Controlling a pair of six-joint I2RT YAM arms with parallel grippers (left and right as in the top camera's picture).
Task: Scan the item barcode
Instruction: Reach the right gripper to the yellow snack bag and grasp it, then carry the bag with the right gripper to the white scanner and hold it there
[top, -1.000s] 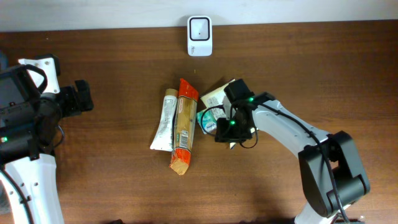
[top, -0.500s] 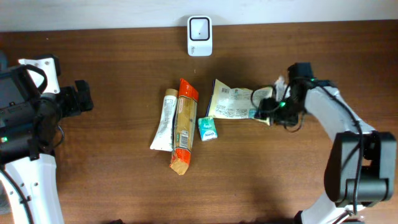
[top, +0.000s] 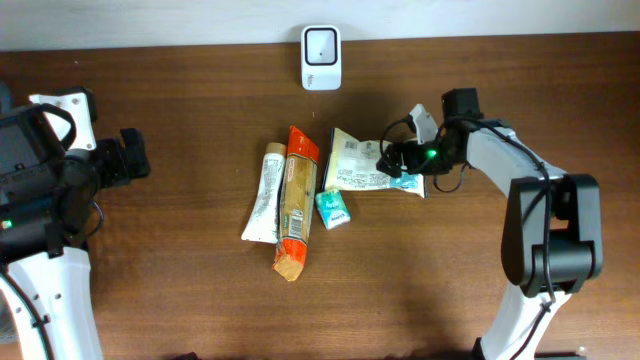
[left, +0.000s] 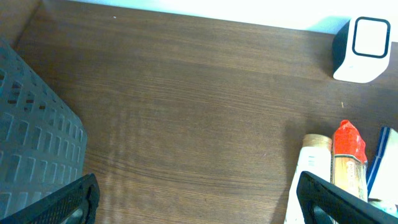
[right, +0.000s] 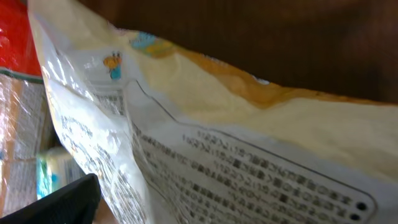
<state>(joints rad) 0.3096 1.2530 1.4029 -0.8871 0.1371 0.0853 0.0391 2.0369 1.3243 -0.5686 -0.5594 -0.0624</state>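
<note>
right gripper (top: 393, 160): it is seen at the near end of the pouch. The jaws are spread, not pinching the foil (only one dark finger (right: 59, 199) is caught by the wrist camera, low in the corner).
pouch (top: 355, 165): a yellow and white printed pouch is laid flat on the table (top: 450, 290). It stretches away from the right jaws toward the other goods. Fine print is seen on the face close under the right wrist camera, whose view is nearly filled by it.
barcode scanner (top: 321, 58): a white block with a dark window is stood at the far edge, well apart from both pairs of jaws.
left gripper (top: 135, 153): the jaws are spread wide with nothing held between them. Its fingers (left: 68, 202) are seen in the two lower corners of the wrist view, with bare wood between.
tube (top: 262, 195): it is placed ahead of the left jaws, off to one side, well apart from them.
orange-red packet (top: 294, 200): it is laid just beside the tube, on the side away from the left jaws.
teal packet (top: 333, 208): a small one, found just beyond the far end of the pouch from the right jaws.
grey perforated bin (left: 31, 140): it is seen close beside the left jaws.
</note>
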